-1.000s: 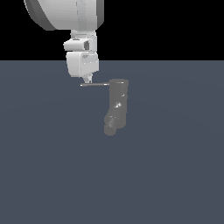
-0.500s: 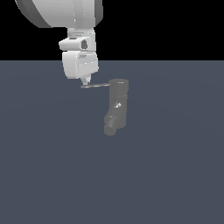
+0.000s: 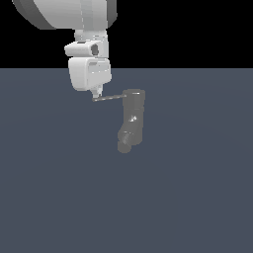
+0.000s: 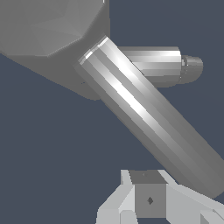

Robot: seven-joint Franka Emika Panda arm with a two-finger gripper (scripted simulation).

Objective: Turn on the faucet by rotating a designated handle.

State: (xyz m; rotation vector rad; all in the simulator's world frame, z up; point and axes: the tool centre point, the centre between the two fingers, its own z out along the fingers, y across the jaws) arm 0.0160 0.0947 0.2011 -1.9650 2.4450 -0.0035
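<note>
The big white robot arm (image 3: 74, 15) comes down from the top of the exterior view. Below it is a wide, flat, dark blue-grey floor (image 3: 197, 197), and it looks bare apart from one thing.

That thing is the faucet (image 3: 132, 118). It is a small dull-grey tube standing up near the middle of the floor, with a short round spout (image 3: 125, 144) poking out low down.

The hand (image 3: 96, 94) hangs just by the exterior view's left of the faucet top. Its tip sits right at the far end of the handle (image 3: 108, 98). The handle is a thin dark rod that sticks out sideways from the top of the faucet, toward the exterior view's left.

In the wrist view the handle (image 4: 148, 122) fills most of the picture as a shiny grey bar, very close to the hand (image 4: 148, 201). I cannot tell if the hand is spread or pressed together.

I think the reach is done. The push that swings the handle round has begun, and the rest of it is left to do. No water shows.

There are no words, labels or brand marks anywhere.
</note>
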